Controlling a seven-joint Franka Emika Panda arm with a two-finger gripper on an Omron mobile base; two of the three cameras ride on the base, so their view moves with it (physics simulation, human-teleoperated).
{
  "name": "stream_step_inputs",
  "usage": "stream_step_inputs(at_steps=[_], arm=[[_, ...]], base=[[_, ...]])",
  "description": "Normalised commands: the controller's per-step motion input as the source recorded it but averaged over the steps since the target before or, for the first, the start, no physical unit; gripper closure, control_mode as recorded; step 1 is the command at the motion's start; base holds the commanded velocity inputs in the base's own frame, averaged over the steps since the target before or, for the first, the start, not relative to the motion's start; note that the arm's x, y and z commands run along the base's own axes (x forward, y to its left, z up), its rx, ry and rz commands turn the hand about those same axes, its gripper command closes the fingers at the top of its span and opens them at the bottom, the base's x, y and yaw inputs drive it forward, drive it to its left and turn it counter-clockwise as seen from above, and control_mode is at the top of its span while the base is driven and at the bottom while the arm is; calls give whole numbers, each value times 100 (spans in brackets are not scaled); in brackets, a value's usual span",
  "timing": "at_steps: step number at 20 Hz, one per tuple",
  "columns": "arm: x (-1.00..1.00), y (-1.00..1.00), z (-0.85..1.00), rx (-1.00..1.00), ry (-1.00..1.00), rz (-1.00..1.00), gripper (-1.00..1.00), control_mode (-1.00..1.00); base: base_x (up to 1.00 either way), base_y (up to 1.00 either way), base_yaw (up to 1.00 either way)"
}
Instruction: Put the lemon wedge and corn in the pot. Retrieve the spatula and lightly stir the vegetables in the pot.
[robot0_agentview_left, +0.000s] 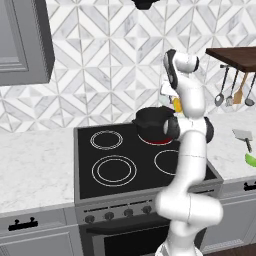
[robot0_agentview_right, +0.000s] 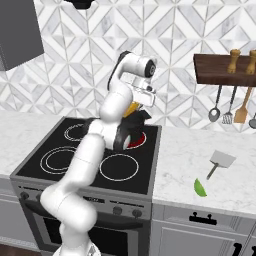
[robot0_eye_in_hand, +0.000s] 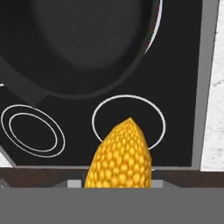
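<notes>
Though arm-hidden elsewhere, corn (robot0_eye_in_hand: 119, 157) above pot (robot0_eye_in_hand: 83, 43)

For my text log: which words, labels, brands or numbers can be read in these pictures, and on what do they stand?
None can be read. The stove, its knobs, the pot, the spatula and the corn in the gripper carry no writing.

The arm rises, folds at the elbow and points its wrist downward, fingers (robot0_eye_in_hand: 119, 177) closed on the corn (robot0_eye_in_hand: 120, 155).
</notes>
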Motion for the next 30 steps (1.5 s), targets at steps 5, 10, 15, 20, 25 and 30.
stream_step_inputs(at_steps=[5, 10, 15, 20, 25, 30], arm=[[57, 84, -65, -26, -4, 0, 100, -100], [57, 67, -59, -25, -4, 0, 100, -100], [74, 47, -56, -23, 0, -2, 100, -100], [66, 2, -27, -20, -3, -5, 100, -100], [20, -49, 5, -4, 0, -11, 100, -100], [13, -57, 0, 0, 0, -9, 100, -100]], base=[[0, 0, 0], [0, 0, 0], [0, 0, 0], [0, 0, 0], [0, 0, 0], [0, 0, 0]])
